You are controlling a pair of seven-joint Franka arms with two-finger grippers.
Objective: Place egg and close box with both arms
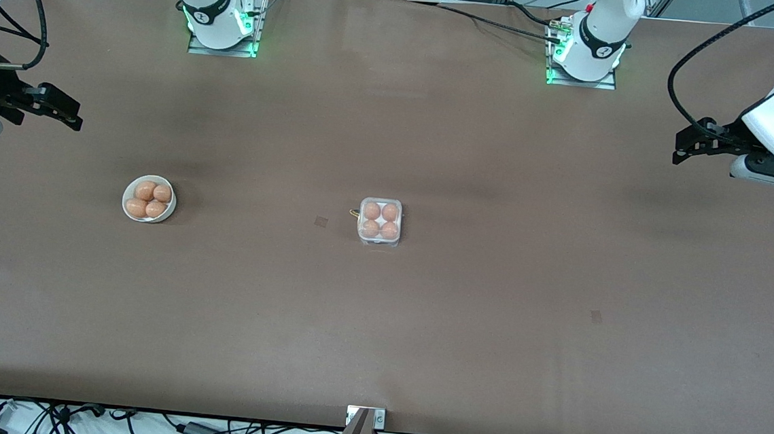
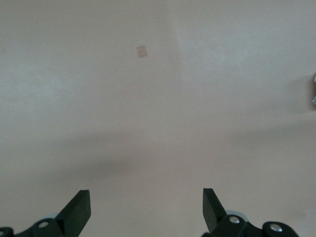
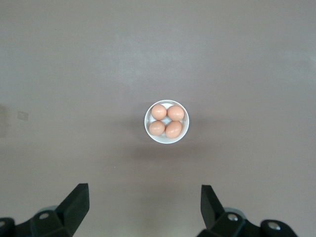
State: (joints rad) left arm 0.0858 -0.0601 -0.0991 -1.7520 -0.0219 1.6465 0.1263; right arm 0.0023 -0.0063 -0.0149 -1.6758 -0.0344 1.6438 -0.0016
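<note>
Eggs like these smooth tan-orange ones [image 3: 166, 121] are light, slippery and crack easily, so I'd pinch gently across the middle. Four sit in the round white bowl [image 1: 130, 210] toward the right arm's end; the small clear-plastic box [image 1: 380, 222] mid-table looks full, lid down. Right gripper [image 3: 143, 205] and left gripper [image 2: 145, 207] hang fingers apart over bare table, loads of room.

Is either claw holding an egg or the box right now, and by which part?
Nothing is held. The left claw and right claw are both open and empty over bare table; the box sits untouched with four eggs.
</note>
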